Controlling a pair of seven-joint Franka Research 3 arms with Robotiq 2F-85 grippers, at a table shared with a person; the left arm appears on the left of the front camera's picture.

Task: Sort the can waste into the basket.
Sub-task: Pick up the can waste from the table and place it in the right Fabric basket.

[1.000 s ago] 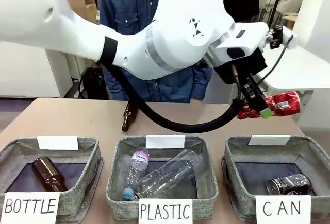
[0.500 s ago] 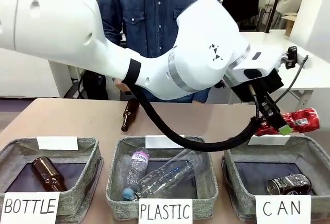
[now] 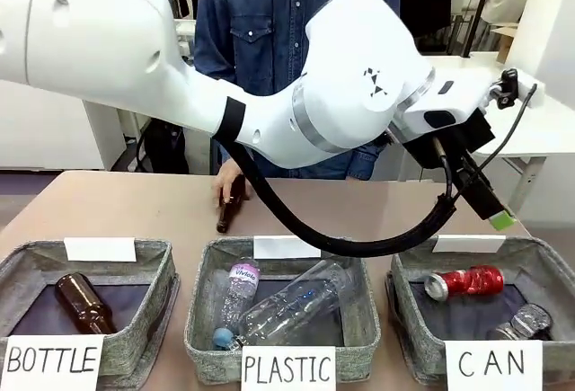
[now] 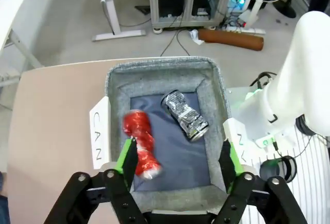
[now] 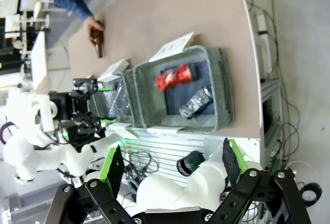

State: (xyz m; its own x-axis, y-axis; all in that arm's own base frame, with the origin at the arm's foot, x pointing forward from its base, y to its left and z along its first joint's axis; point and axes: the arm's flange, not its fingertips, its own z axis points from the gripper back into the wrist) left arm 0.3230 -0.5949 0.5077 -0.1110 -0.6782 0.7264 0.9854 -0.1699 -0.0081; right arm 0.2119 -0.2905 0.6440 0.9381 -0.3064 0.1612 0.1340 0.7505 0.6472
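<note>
Front view first: the left gripper [image 3: 494, 211] is seen at right of frame, jaws spread and empty, above the basket [image 3: 409, 274] signed "CAN". The red can [image 3: 464, 282] is caught inside that basket, blurred, and the silvery can [image 3: 523, 322] lies at lower right beside it. On the right wrist camera, the right gripper [image 5: 170, 158] is held wide apart at the bottom edge, nothing between the pads.

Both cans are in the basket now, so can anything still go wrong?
Maybe. The left gripper hangs open right above the CAN basket, so the arm could bump its rim when it moves away. A person's hand rests on a brown bottle near that big arm, which could brush it.
</note>
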